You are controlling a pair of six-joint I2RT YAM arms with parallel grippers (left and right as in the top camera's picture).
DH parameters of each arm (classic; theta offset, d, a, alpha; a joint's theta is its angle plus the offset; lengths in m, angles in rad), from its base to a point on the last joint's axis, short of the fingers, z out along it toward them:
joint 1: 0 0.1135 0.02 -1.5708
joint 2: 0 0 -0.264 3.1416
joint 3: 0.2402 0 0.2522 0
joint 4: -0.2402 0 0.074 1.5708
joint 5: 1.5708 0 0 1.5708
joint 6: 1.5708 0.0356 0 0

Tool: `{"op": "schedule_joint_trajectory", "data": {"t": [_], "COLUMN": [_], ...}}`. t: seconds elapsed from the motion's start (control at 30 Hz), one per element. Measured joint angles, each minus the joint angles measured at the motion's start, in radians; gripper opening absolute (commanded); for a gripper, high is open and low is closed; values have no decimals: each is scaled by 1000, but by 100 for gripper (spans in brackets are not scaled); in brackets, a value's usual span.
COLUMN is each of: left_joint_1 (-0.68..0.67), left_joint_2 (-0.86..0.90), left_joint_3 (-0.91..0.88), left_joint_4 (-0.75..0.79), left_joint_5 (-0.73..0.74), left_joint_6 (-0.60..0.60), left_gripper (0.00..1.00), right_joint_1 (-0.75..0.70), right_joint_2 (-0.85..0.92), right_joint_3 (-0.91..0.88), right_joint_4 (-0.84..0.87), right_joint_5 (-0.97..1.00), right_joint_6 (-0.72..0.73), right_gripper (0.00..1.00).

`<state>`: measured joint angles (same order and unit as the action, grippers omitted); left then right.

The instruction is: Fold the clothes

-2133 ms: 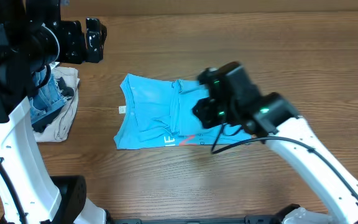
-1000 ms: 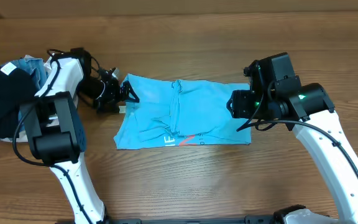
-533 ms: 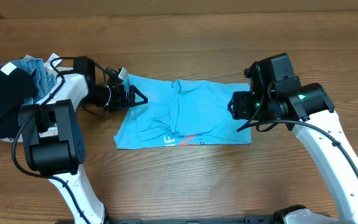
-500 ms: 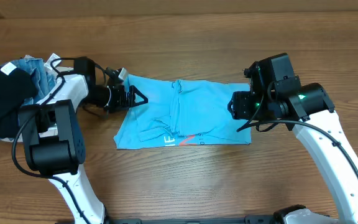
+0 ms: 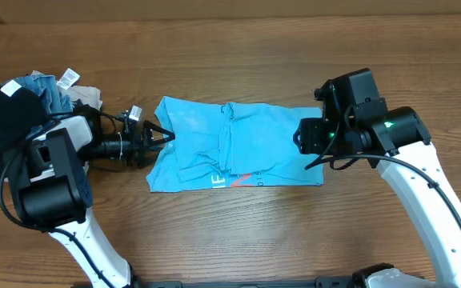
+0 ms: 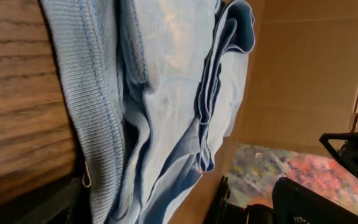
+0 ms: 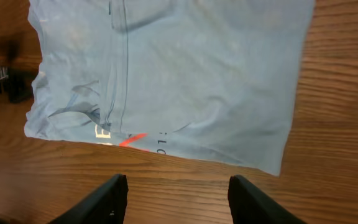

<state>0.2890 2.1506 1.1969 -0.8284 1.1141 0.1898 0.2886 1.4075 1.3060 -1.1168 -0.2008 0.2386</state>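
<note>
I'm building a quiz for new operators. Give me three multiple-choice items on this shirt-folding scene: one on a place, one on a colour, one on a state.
1. Where is the left end effector?
A. At the T-shirt's left edge
B. At its right edge
C. Above its middle

2. What colour is the T-shirt?
A. Beige
B. Light blue
C. Red

3. How is the right end effector?
A. Shut on the T-shirt
B. Shut on a tag
C. Open, holding nothing

Answers: 1 A, the overhead view shows it at the edge nearest the clothes pile; 2 B, every view shows light-blue cloth; 3 C, the right wrist view shows its fingers spread with only table between.
</note>
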Motion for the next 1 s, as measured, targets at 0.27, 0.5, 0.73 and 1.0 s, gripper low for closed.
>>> {"op": "schedule_joint_trajectory", "data": {"t": [0.27,0.5,0.73,1.0], "left_joint_1": [-161,-224,-230,-185], "left_joint_2": [-12,-14,26,3], "left_joint_3": [-18,-18,-46,-44], "left_joint_4": [112,132,149,56], "left_joint_5": [6,-2,-92,-139], "left_joint_6": [-68,-115,-176,-188], "left_gripper": [99,68,4,4], "right_joint_1": [0,0,0,0], "right_joint_2": [0,0,0,0], "right_joint_3": [0,0,0,0], "right_joint_4": [2,2,-2,-11], "right_joint_5": [0,0,0,0], "right_joint_6": [0,0,-1,0], "right_gripper": [56,56,56,56]}}
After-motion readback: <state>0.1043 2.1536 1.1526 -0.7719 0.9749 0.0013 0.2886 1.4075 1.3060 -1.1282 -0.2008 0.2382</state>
